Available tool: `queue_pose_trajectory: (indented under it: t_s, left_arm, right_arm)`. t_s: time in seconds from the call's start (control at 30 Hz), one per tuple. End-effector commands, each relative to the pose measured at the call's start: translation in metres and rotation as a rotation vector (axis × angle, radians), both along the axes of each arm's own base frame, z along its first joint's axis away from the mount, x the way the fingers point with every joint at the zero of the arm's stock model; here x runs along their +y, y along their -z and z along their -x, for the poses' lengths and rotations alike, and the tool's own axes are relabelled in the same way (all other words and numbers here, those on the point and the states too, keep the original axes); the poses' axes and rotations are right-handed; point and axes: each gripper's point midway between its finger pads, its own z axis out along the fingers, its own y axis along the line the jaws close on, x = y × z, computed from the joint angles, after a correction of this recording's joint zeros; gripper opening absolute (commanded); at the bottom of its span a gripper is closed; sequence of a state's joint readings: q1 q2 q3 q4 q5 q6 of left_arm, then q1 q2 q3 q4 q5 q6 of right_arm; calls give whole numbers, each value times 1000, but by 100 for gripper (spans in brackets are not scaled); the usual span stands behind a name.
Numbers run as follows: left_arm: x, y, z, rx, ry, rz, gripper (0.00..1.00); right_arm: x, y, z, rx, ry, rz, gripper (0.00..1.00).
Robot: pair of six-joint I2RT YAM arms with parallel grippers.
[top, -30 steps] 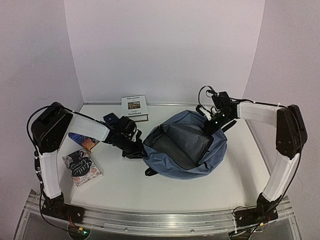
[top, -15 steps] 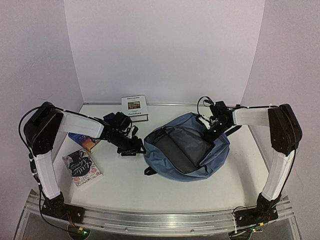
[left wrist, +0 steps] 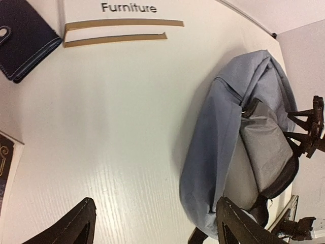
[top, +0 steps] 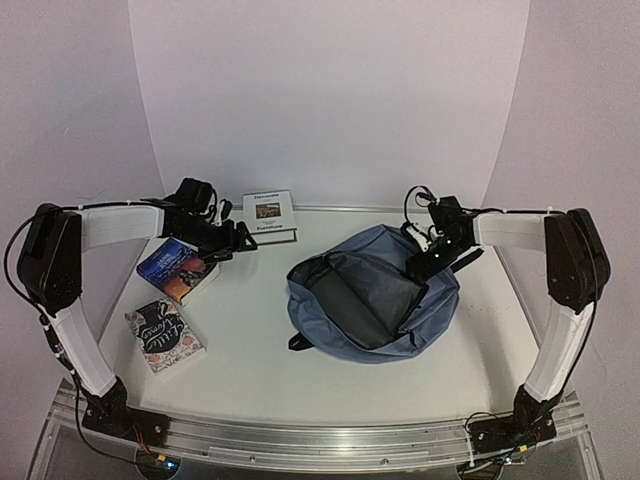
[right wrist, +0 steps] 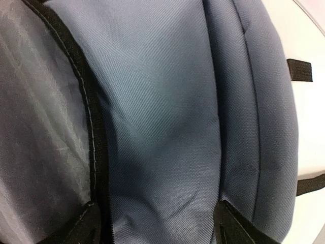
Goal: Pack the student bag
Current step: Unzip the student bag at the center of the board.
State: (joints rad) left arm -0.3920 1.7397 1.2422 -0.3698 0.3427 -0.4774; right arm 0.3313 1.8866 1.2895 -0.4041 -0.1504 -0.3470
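While the left gripper (left wrist: pixel 157 229) hangs with fingers spread wide and nothing between them, it sits at about 10 o'clock on the white counter (top: pixel 250 350), well apart from the bag.

- Nearest it: a flat navy case with a stitched edge (left wrist: pixel 25 40) and a white paperback lettered "Furniture" (top: pixel 270 214), toward 11–12 o'clock.
- Outward at 9 o'clock: a dark blue book with an orange patch on its cover (top: pixel 178 268). At 8 o'clock: a pink-and-black floral book (top: pixel 165 336).
- Right gripper (right wrist: pixel 157 223): fingers set wide, pressed over blue cloth beside the black-bound edge. It does not pinch the cloth. It works at the bag's 2 o'clock rim.
- Student bag, a large soft slate-blue fabric backpack with black straps (top: pixel 345 345): lies flat just right of counter centre, main mouth gaping, grey lining showing.

Progress, as judged: the bag is opened and lies open by itself, with neither gripper holding it. No book is visible inside, though part of the cavity is in shadow. Three books and the case lie outside. Loading looks not yet begun, and closing the zip would follow.
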Motion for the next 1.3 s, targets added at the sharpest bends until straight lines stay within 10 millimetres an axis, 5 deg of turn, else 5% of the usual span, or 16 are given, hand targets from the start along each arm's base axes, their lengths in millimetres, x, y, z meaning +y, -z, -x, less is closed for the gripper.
queue_pose_trajectory:
  t_s: [0.0, 0.27, 0.47, 0.7, 0.8, 0.9, 1.07, 1.27]
  left_arm:
    - [-28, -8, 0, 1, 98, 98, 82]
    - [-106, 33, 12, 74, 227, 116, 82]
    - [-146, 62, 13, 119, 271, 162, 72]
    - [-174, 58, -21, 80, 287, 194, 65]
    - [-166, 48, -32, 46, 257, 177, 71]
    - [-136, 37, -49, 25, 189, 173, 76]
    - [-70, 12, -84, -25, 55, 186, 78]
    - [-17, -13, -119, -120, -66, 102, 80]
  right_arm:
    - [13, -47, -7, -44, -1, -99, 84]
    - [7, -3, -14, 52, 10, -73, 84]
    - [-55, 21, -39, 70, 150, -13, 77]
    - [-110, 30, -45, 70, 211, 72, 76]
    - [-123, 24, -47, 56, 238, 66, 76]
    - [-117, -1, -48, 12, 227, 23, 77]
    - [-104, -60, -57, -89, 241, -92, 82]
    - [-88, -129, -64, -193, 263, -250, 90]
